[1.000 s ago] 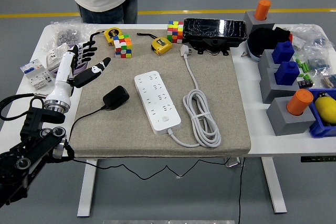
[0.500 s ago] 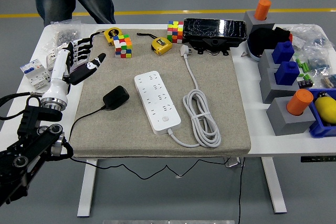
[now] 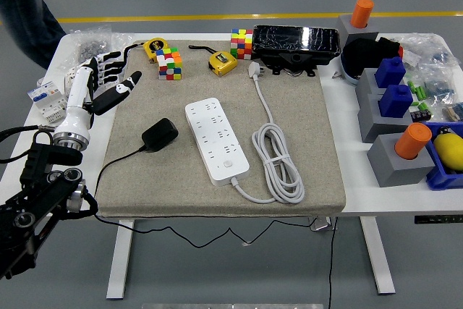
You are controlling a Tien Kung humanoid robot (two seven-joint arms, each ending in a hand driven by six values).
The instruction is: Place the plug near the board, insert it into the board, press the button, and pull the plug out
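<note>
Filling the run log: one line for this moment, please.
left hand: open, at mat's left edge | plug: on mat, unheld, left of board | right: unseen

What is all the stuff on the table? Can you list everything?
power strip: one, white, mat centre
plug adapter: one, black, left of the strip
coiled cable: one, white, right of the strip
puzzle cubes: two, multicoloured, mat's far edge
tape measures: two, yellow, mat's far edge
black box: one, far edge
grey blocks: several, holding orange and blue pieces, right side
mat: one, beige, over the table
left hand: one, white and black, open, over the mat's left edge
</note>
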